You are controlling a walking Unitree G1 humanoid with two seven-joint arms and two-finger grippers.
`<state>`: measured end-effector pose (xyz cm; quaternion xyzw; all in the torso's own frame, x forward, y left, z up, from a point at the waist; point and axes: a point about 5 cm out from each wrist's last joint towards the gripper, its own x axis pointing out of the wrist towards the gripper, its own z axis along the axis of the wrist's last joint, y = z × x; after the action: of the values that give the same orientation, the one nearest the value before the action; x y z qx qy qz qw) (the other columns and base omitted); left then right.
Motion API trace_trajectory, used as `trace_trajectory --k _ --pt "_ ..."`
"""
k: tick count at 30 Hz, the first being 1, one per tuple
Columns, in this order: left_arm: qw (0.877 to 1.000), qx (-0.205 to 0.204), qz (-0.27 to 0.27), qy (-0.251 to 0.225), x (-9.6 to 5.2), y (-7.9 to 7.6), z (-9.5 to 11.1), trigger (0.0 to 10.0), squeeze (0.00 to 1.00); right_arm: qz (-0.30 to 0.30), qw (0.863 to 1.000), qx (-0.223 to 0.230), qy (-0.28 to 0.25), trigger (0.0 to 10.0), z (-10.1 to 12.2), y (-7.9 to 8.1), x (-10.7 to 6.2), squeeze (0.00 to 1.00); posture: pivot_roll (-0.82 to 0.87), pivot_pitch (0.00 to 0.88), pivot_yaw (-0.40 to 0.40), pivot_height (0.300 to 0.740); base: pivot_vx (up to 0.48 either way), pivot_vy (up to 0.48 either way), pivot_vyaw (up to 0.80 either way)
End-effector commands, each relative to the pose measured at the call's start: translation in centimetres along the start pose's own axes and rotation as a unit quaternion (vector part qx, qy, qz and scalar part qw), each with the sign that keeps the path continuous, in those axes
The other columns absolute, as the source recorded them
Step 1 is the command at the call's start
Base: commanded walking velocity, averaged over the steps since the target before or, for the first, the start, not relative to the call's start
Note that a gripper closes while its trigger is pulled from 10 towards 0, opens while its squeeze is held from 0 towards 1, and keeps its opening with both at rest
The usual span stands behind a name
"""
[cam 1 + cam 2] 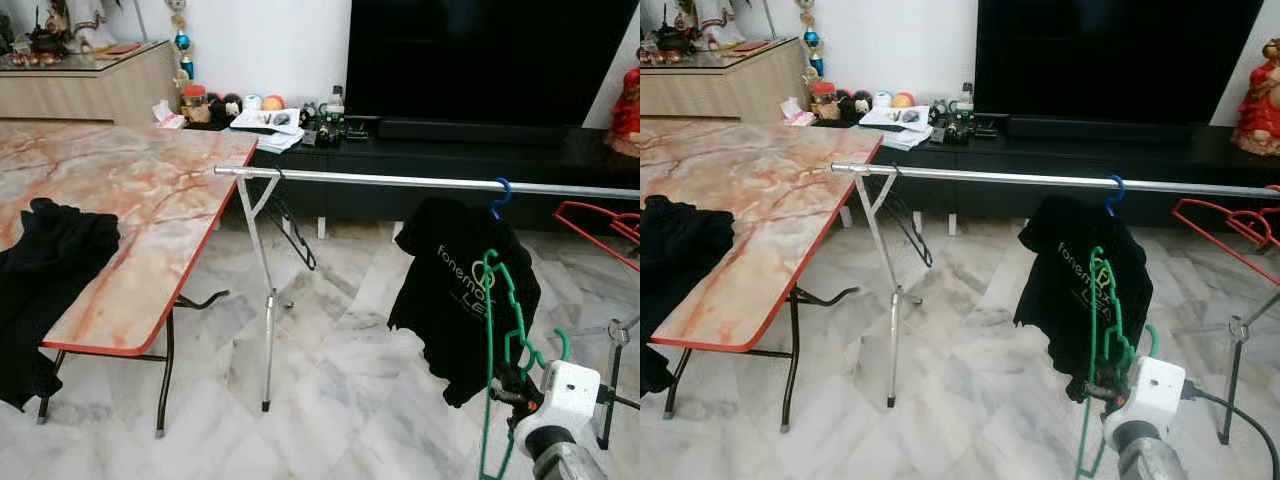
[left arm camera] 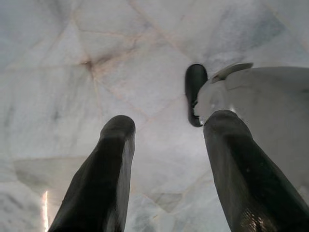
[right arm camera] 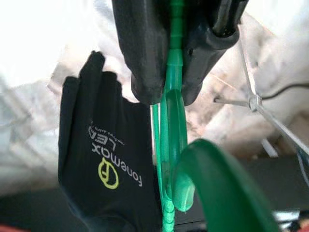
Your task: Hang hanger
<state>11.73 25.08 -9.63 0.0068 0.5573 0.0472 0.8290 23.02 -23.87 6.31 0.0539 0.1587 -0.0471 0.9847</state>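
My right gripper is shut on a green plastic hanger, held upright below and in front of the silver rail of a clothes rack. The right wrist view shows the black fingers clamped on the green hanger. A black T-shirt with a yellow logo hangs from the rail on a blue hanger hook. My left gripper is open and points down at the marble floor.
A marble-topped folding table with a black garment stands to the left. A black hanger hangs at the rail's left end, a red hanger at the right. A dark TV cabinet lies behind the rack.
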Motion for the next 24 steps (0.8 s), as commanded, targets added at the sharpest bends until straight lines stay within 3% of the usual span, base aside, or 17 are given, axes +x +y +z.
trace_trajectory --k 1,5,9,16,24 --pt "1.0 0.0 0.003 0.001 -0.1 0.4 -0.2 10.0 0.0 -0.001 0.999 -0.033 0.013 10.0 -0.6 -0.1 0.3 0.0 -0.06 0.0 -0.014 0.74 0.266 0.0 0.0" --pt "1.0 0.0 -0.002 0.0 0.0 -0.1 -0.2 10.0 0.0 -0.004 0.999 -0.038 0.027 10.0 -1.2 -0.2 0.6 0.0 -0.05 0.0 -0.017 0.74 0.263 0.0 0.0" --pt "1.0 0.005 -0.009 0.002 0.1 -0.3 -0.2 10.0 0.0 0.023 0.996 -0.072 0.035 10.0 -1.8 0.3 0.8 0.0 -0.05 0.0 -0.019 0.74 0.311 0.0 0.0" --pt "1.0 0.012 -0.008 0.012 0.0 0.0 -0.5 10.0 0.0 0.007 0.998 -0.055 0.015 10.0 -1.4 -0.5 0.7 0.0 -0.06 0.0 -0.015 0.74 0.376 0.0 0.0" --pt "1.0 0.017 -0.013 0.012 0.0 -0.3 -0.5 10.0 0.0 0.028 0.998 -0.056 -0.014 10.0 -1.0 0.1 0.9 0.0 -0.05 0.0 -0.014 0.74 0.392 0.0 0.0"
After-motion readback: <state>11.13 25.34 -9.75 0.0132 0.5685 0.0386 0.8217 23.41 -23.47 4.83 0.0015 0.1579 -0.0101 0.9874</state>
